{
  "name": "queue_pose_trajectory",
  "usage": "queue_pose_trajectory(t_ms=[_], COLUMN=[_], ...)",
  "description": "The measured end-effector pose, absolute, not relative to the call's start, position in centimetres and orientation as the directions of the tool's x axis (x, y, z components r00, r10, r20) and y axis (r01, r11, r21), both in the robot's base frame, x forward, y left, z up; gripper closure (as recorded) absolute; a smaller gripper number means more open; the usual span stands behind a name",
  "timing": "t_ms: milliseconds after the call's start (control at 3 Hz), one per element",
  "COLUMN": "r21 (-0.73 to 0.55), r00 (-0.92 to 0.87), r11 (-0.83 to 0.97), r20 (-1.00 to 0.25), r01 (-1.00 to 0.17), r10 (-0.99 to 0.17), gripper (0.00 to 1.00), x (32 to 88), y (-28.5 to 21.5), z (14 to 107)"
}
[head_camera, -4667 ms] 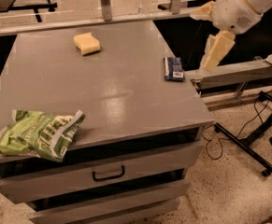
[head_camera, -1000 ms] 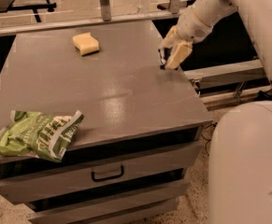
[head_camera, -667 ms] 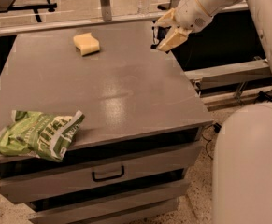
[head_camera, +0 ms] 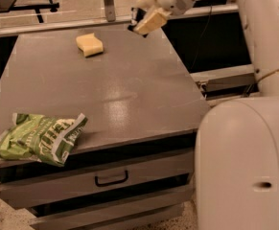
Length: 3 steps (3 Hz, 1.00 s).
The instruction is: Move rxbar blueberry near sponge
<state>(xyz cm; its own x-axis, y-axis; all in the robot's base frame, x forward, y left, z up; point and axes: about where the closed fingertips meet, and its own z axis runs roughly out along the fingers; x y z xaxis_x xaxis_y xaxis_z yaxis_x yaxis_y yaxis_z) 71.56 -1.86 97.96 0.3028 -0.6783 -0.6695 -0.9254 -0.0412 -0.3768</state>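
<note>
The sponge (head_camera: 89,44), a pale yellow block, lies on the grey table (head_camera: 129,95) at the back, left of centre. My gripper (head_camera: 146,11) hangs above the table's back right part, to the right of the sponge and clear of the surface. Its pale yellow fingers (head_camera: 151,21) are shut on the rxbar blueberry (head_camera: 135,18). Only a dark sliver of the bar shows between them.
A large green chip bag (head_camera: 36,137) lies at the table's front left corner, overhanging the edge. Drawers with a black handle (head_camera: 111,178) sit under the top. My white arm and body (head_camera: 244,166) fill the right side. A rail (head_camera: 225,83) runs right of the table.
The gripper has lifted the rxbar off the table's right edge. It has carried the bar back and left, closer to the sponge. Sponge and chip bag have not moved.
</note>
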Motion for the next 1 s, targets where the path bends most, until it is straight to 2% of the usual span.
queue_pose_trajectory(t_ms=[333, 1000], r21=[-0.335, -0.291], r00=[0.262, 0.141], r11=[-0.003, 0.152], r20=[-0.730, -0.777], r01=[-0.942, -0.945], r10=[-0.631, -0.613], gripper=[1.00, 1.00], x=[72.6, 75.8], y=[3.1, 6.9], z=[98.6, 97.3])
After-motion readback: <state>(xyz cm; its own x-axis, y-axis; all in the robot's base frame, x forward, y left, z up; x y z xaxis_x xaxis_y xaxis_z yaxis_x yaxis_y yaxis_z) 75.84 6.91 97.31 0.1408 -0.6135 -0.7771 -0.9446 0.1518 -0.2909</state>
